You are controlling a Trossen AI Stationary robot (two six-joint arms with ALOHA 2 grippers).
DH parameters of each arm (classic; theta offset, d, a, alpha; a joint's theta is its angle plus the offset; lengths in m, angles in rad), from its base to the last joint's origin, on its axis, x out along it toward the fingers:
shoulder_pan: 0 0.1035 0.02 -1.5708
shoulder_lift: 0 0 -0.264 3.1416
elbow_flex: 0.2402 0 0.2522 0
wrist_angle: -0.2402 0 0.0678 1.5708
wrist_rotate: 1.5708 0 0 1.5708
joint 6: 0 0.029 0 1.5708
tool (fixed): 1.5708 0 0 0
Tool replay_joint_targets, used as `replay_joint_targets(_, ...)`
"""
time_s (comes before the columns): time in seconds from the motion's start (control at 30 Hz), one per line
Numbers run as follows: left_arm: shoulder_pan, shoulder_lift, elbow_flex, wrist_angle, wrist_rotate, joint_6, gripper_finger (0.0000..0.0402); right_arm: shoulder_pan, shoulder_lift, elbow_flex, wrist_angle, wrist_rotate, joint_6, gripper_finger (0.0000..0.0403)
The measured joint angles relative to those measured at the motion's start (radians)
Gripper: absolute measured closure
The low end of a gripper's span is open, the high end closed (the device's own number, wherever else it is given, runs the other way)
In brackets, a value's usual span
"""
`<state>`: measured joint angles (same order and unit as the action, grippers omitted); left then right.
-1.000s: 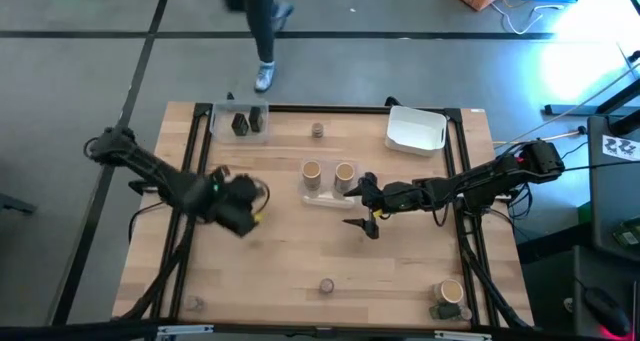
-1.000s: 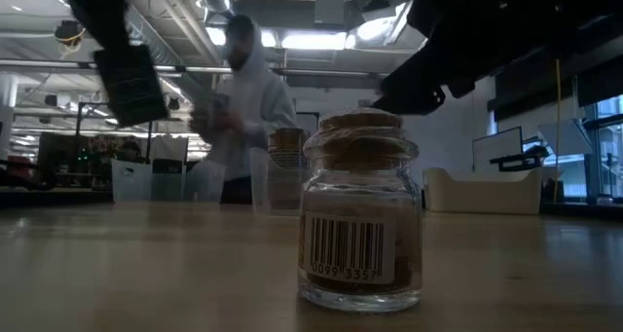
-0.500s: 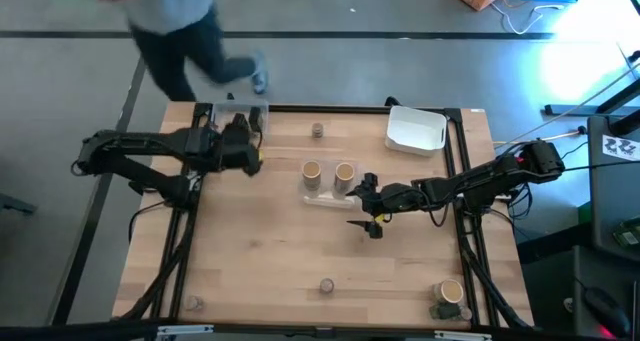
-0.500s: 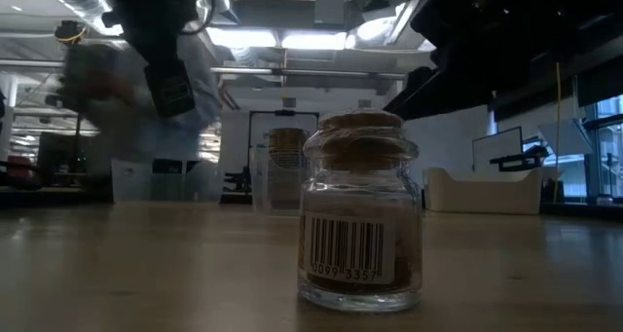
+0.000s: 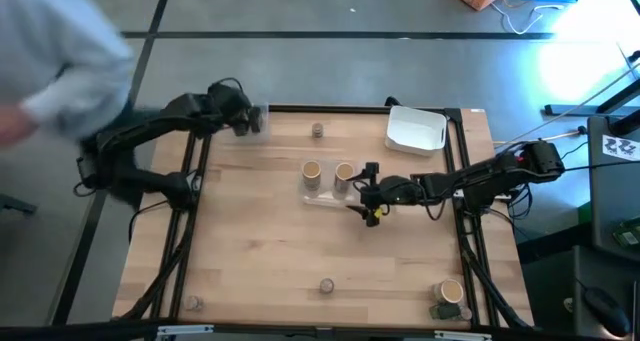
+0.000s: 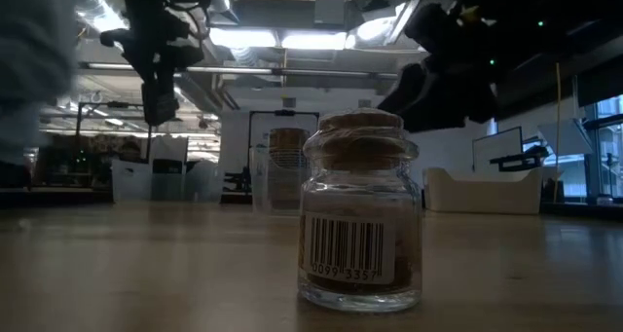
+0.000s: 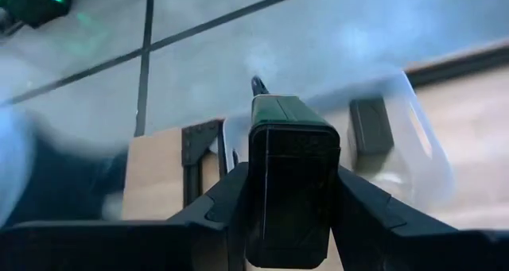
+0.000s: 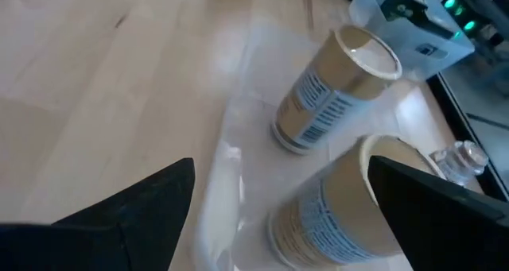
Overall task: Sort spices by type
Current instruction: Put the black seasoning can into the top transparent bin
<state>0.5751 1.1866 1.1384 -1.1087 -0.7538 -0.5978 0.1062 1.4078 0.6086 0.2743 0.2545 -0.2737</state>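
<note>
Left gripper point(image 7: 293, 193), clamped on a dark jar point(image 7: 293, 183), has swung from mid-table to the far-left tub point(image 5: 256, 121) — a drop beside the dark jar already there looks next — while the right gripper point(image 5: 368, 193) waits agape by 2 tan cylinders point(image 5: 327, 172)

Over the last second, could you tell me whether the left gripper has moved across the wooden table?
Yes. The left gripper, shut on a dark blocky jar, went from mid-table to the far-left corner, over the clear plastic tub.
</note>
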Motion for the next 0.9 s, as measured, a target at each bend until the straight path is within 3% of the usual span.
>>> replay_joint_targets(0.13, 0.097, 0.007, -0.038, 0.114, 0.051, 0.071, 0.0274, -0.049, 0.000, 0.001, -0.025, -0.053, -0.002, 0.0029)
replay_joint_targets(0.4, 0.227, 0.063, -0.078, 0.144, 0.119, 0.088, 0.0274, -0.083, -0.001, 0.002, -0.040, -0.080, 0.000, 0.0029)
replay_joint_targets(0.57, 0.271, 0.107, -0.111, 0.189, 0.222, 0.106, 0.0274, -0.081, -0.001, 0.002, -0.043, -0.081, 0.000, 0.0029)
replay_joint_targets(0.9, 0.320, 0.201, -0.180, 0.257, 0.238, 0.134, 0.0274, -0.081, -0.001, 0.002, -0.046, -0.082, 0.004, 0.0029)
